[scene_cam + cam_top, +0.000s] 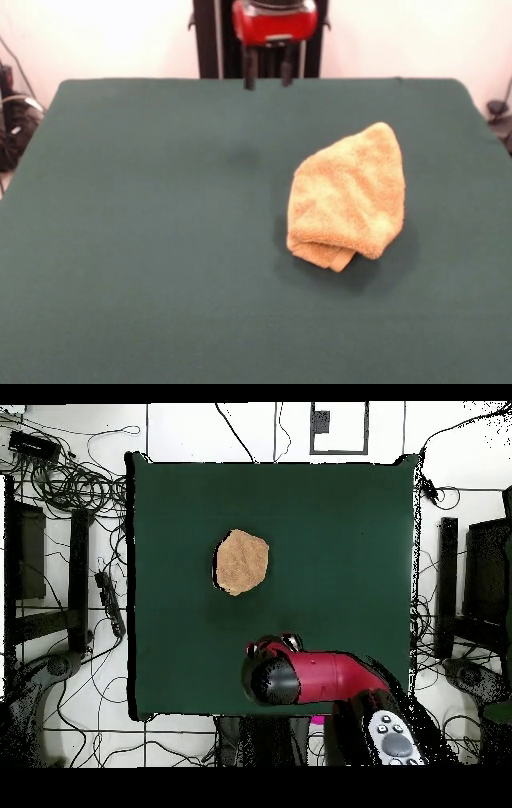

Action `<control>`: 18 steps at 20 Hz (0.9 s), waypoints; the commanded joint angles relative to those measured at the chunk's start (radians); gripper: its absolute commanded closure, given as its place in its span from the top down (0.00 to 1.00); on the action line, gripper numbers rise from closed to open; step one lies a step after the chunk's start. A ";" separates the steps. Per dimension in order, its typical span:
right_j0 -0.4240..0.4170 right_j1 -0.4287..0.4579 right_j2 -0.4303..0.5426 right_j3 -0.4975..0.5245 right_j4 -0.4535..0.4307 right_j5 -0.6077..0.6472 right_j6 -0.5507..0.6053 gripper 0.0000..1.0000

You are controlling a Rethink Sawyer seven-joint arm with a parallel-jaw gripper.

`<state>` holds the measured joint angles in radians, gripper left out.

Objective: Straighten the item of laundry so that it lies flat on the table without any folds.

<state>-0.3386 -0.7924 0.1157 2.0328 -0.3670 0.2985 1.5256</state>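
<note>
Table (144, 264) is lying mostly bare. Towel (349, 194) is sitting bunched and folded over itself, right of centre in the front view, well apart from every edge, so nothing looks flattened yet; all unfolding is left. Gripper (267, 76) is hanging over the far edge, fingers spread and holding nothing, well apart from towel.

The towel (348, 196) is orange-tan terry cloth, its pile looped, nubbly and matt, with thicker doubled layers showing at its near edge. The bench (144, 240) is covered in dark green felt-like cloth, smooth, even and without shine. The arm's red housing (274, 20) looks like hard, glossy plastic above dark matt jaws.
</note>
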 commanded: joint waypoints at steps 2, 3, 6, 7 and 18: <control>0.125 0.119 -0.001 -0.191 0.168 0.045 0.276 1.00; 0.138 0.120 -0.004 -0.205 0.184 0.066 0.275 1.00; 0.189 0.119 -0.030 -0.248 0.232 0.132 0.282 1.00; 0.203 0.122 -0.037 -0.263 0.248 0.151 0.283 1.00; 0.317 0.147 -0.080 -0.381 0.353 0.230 0.254 1.00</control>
<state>-0.0701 -0.7057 0.0276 1.7693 -0.0984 0.3865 1.5270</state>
